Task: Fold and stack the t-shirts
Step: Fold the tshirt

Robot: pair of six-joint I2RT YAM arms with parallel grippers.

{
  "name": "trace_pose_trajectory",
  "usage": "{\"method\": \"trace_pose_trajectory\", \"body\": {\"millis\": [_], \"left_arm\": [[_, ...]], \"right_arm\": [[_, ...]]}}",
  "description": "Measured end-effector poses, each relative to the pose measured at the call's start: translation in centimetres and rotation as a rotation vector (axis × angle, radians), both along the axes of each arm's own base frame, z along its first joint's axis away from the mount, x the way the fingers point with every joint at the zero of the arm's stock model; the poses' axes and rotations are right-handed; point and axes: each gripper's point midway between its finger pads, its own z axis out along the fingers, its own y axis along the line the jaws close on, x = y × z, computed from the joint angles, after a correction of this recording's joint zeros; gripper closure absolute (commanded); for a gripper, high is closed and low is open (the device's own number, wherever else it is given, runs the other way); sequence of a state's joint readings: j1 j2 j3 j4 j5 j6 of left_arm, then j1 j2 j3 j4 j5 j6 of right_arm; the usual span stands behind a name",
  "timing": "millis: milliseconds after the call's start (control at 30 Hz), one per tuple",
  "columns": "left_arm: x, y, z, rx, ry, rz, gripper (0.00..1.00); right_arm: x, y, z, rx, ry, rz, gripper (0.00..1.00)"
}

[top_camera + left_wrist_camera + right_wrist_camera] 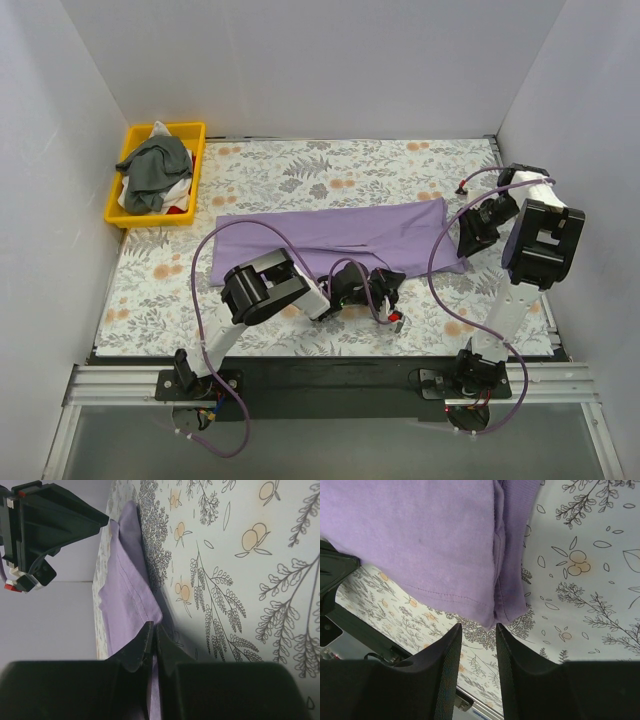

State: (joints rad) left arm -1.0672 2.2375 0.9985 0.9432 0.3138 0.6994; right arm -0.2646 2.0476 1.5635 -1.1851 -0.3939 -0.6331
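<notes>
The lilac-purple t-shirt (340, 235) lies folded into a long strip across the middle of the table. My left gripper (383, 283) is at its near edge, shut on a fold of the lilac cloth (125, 590), which runs between the fingertips (145, 640). My right gripper (470, 240) is at the strip's right near corner. In the right wrist view it (477, 630) is open, and the shirt's corner (500, 605) lies just beyond the tips, not between them. The dark grey-green t-shirt (155, 165) lies crumpled in the yellow tray.
The yellow plastic tray (118, 190) stands at the back left with the grey-green shirt and some white and red cloth in it. A floral cloth (330, 165) covers the table. White walls close in three sides. Purple cables loop over the near part.
</notes>
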Motion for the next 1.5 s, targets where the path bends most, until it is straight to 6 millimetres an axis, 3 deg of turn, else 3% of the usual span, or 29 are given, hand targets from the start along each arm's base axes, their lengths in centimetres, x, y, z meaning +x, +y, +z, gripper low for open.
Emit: {"method": "trace_pose_trajectory", "body": {"millis": [400, 600, 933, 1033, 1267, 1500], "left_arm": [[0.2, -0.5, 0.7, -0.017, -0.001, 0.001, 1.00], [0.1, -0.5, 0.7, -0.017, -0.001, 0.000, 1.00], [0.3, -0.5, 1.0, -0.026, 0.013, 0.013, 1.00], [0.3, -0.4, 1.6, -0.028, 0.038, 0.021, 1.00], [1.1, -1.0, 5.5, -0.099, 0.084, 0.049, 1.00], [3.7, -0.6, 6.0, -0.116, 0.178, 0.118, 1.00]], "right_arm": [[0.1, 0.2, -1.4, 0.027, 0.055, -0.012, 0.67], [0.6, 0.1, -1.6, 0.025, 0.059, -0.025, 0.98], [1.3, 0.0, -0.9, 0.019, 0.034, -0.027, 0.99], [2.7, -0.2, 0.4, 0.020, -0.014, -0.029, 0.99], [5.3, 0.1, 3.1, 0.036, -0.109, -0.033, 0.99], [8.0, 1.0, 5.0, 0.050, -0.179, -0.029, 0.99]]}}
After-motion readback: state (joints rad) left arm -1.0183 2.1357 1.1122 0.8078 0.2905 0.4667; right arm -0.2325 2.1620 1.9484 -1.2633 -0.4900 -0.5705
